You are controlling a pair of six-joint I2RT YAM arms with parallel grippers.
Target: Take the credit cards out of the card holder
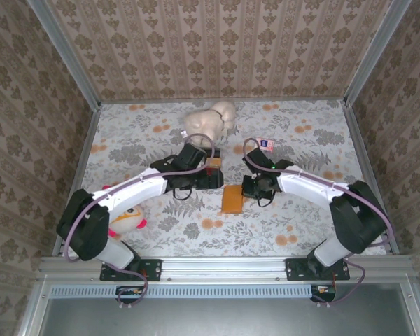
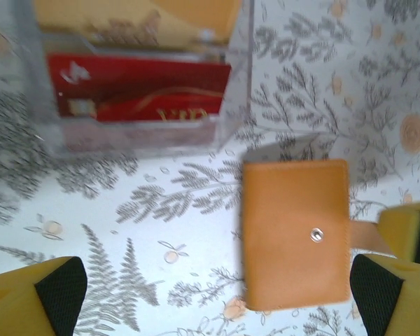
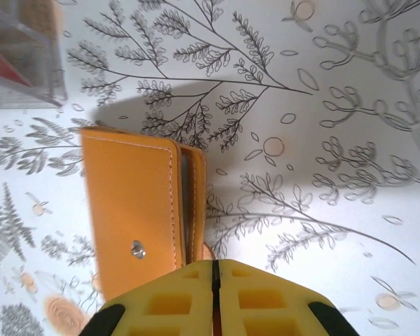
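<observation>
The card holder (image 1: 233, 199) is a tan-orange folded wallet lying flat on the flowered table between the two arms. A snap stud (image 2: 317, 234) shows on its cover. My right gripper (image 3: 215, 294) is shut on the holder's strap tab, and its yellow finger (image 2: 406, 231) sits at the holder's right side. My left gripper (image 2: 217, 301) hangs open over bare table just left of the holder, holding nothing. A red credit card (image 2: 140, 91) stands inside a clear plastic box (image 2: 238, 84) beyond the left gripper. Whether any cards are inside the folded holder is hidden.
A cream plush toy (image 1: 211, 120) sits at the back centre and a small pink packet (image 1: 267, 145) at the back right. A pink and yellow plush (image 1: 126, 220) lies by the left arm's base. Patterned walls close in three sides.
</observation>
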